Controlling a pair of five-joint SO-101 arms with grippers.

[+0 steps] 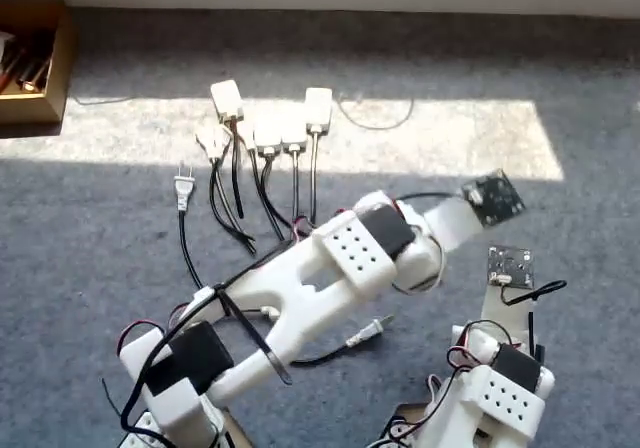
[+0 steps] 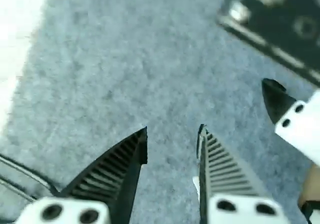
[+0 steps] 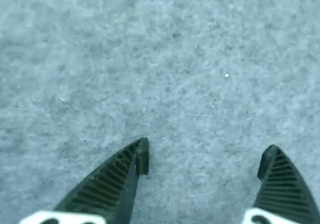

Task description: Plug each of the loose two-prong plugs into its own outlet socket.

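One loose two-prong plug [image 1: 183, 186] on a black cord lies on the grey carpet, left of the sockets. A second white plug [image 1: 370, 332] lies near the front, beside my left arm [image 1: 340, 253]. Several white outlet sockets [image 1: 280, 128] on black cords sit in the sunlit patch at the back. In the left wrist view my left gripper [image 2: 173, 134] is open above bare carpet, holding nothing. A fingertip of the other gripper [image 2: 276, 100] shows close by. My right gripper [image 3: 206, 148] is open too, wider, with plain carpet beneath it.
A wooden box [image 1: 35, 63] stands at the back left corner. A thin wire [image 1: 375, 118] loops on the carpet to the right of the sockets. The dark camera board on my right arm shows in the left wrist view.
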